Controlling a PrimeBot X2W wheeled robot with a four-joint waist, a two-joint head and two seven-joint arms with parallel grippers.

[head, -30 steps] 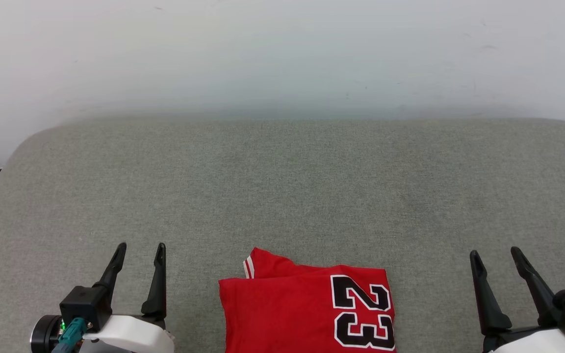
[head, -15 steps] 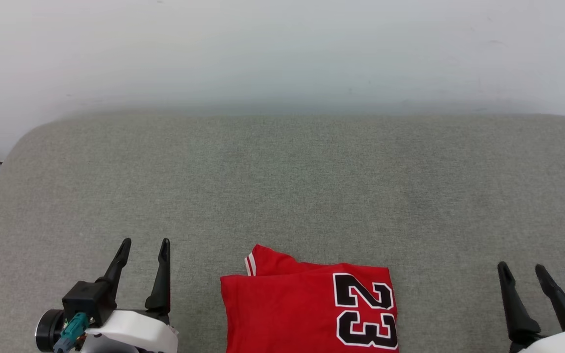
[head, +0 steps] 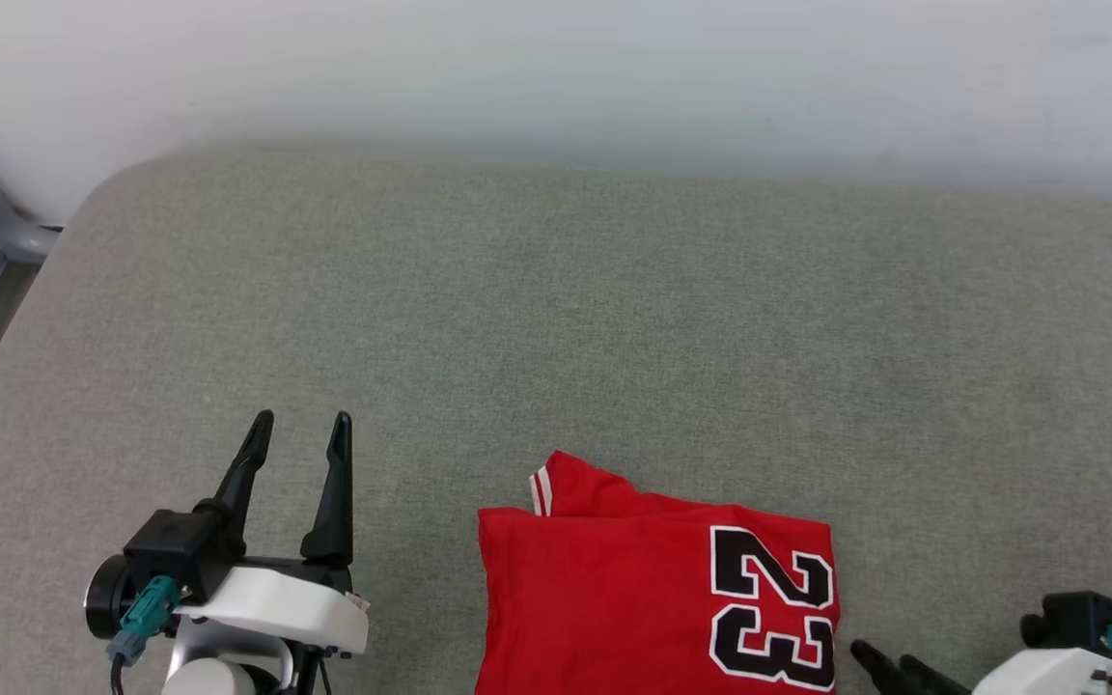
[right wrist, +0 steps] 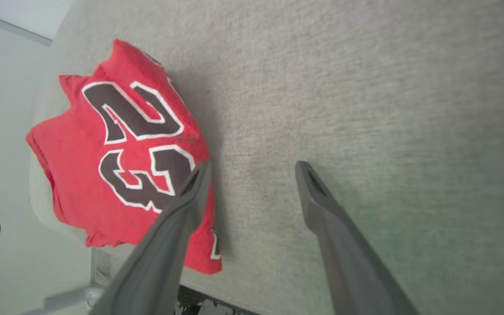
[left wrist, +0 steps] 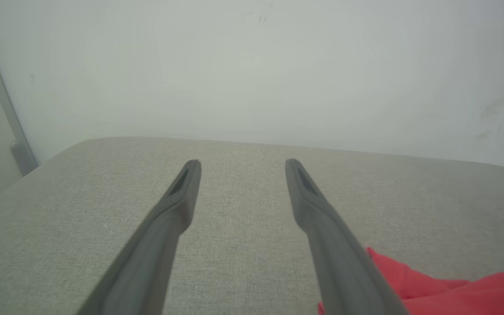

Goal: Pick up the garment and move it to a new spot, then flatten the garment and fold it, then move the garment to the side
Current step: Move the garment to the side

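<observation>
A: While the garment [head: 614, 598] lies folded on the grey padded surface [head: 614, 319], where exactly does it sit?

B: At the near edge, about the middle in the head view. The black "23" faces up on its right part, and a white striped sleeve end [head: 542, 490] peeks out at the far left corner. In the right wrist view the cloth reaches the surface's rim.

A: And the left gripper [head: 304, 419]?

B: Off to the garment's left, well apart from it. Its fingers are spread wide and point toward the wall [head: 556, 68], with nothing between them.

A: The right gripper [head: 879, 658]?

B: Low at the garment's right side, just beside the "23". Its jaws stand wide too, and empty. From the right wrist view one finger [right wrist: 169, 236] crosses the cloth's edge, but I cannot tell whether it touches.
</observation>
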